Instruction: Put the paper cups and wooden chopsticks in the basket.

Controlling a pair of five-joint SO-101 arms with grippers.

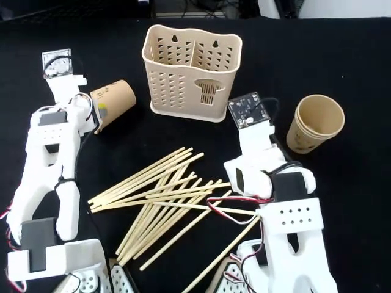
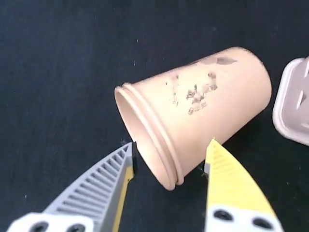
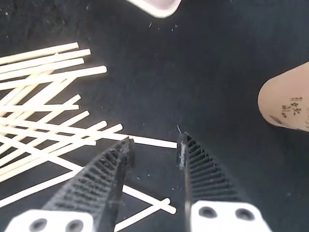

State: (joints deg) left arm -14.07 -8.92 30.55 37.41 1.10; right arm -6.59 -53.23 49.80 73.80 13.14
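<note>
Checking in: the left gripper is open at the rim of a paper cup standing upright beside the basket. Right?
Not quite. The paper cup lies on its side, not upright, its mouth facing the left gripper, as the left wrist view shows. The rest holds: the gripper is open at the rim, and the basket is beside the cup.

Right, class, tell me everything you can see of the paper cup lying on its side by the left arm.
The paper cup is tan, with print on its wall and a rolled rim that looks doubled, perhaps a second cup nested inside. It lies on its side on the black table, base toward the basket, mouth facing the left gripper. The open fingers straddle its rim; contact is unclear.
</note>
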